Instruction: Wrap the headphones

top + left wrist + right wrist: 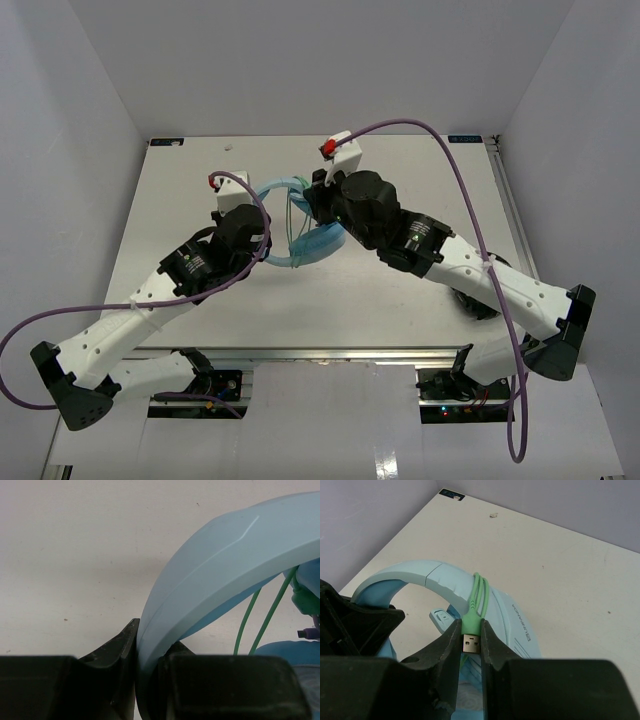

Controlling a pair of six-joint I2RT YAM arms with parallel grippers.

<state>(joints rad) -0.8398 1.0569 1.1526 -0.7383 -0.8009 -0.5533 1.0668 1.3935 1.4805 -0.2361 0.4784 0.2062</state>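
The white table point(400, 295) lies open toward its far and right edges, walls point(90, 120) close around it, the light blue headphones point(300, 250) mid-table between my arms, my left gripper point(152, 640) clamped on their headband point(225, 565), my right gripper point(471, 637) pinching the USB plug point(472, 644) of their green cable point(479, 592).

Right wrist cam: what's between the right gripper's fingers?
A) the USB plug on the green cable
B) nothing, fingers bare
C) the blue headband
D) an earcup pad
A: the right gripper pinches the USB plug at the end of the green cable, with the headband of the headphones behind it.
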